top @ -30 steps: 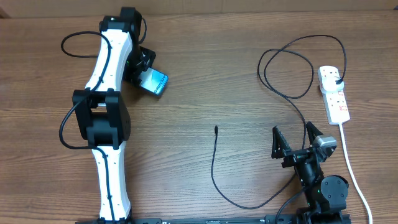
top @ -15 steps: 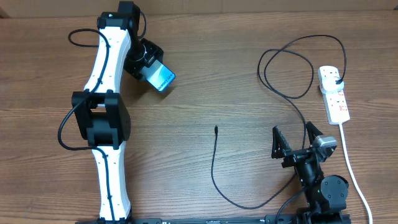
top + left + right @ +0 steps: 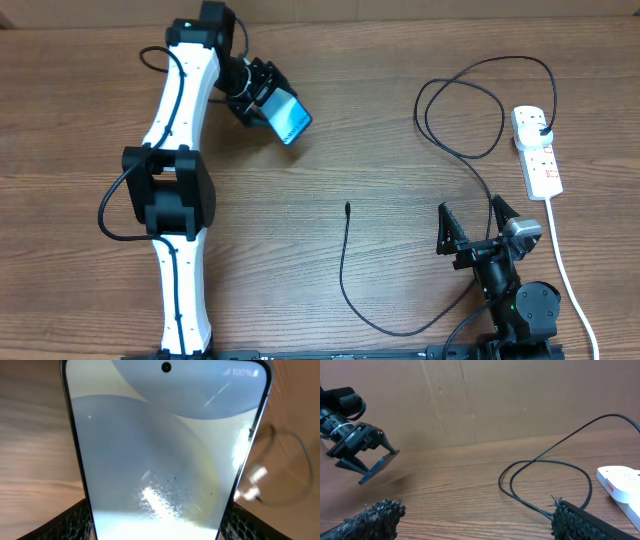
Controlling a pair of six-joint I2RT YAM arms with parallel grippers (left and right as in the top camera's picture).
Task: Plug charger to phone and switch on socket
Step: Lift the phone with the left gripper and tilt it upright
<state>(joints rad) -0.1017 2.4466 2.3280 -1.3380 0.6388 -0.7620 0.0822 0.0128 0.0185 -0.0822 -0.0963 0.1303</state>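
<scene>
— Wooden table (image 3: 400,60): what is seen at the left?
— The phone (image 3: 289,119) is pinched by the left gripper (image 3: 268,100) and held up off the wood.
— And further right?
— The charger (image 3: 343,262) is laid loose in the middle. The right gripper (image 3: 474,225) is spread wide. The socket (image 3: 538,152) is set far right.

Wooden table (image 3: 380,130) carries the looping black charger (image 3: 342,262) and, far right, the white socket (image 3: 538,152)
</scene>
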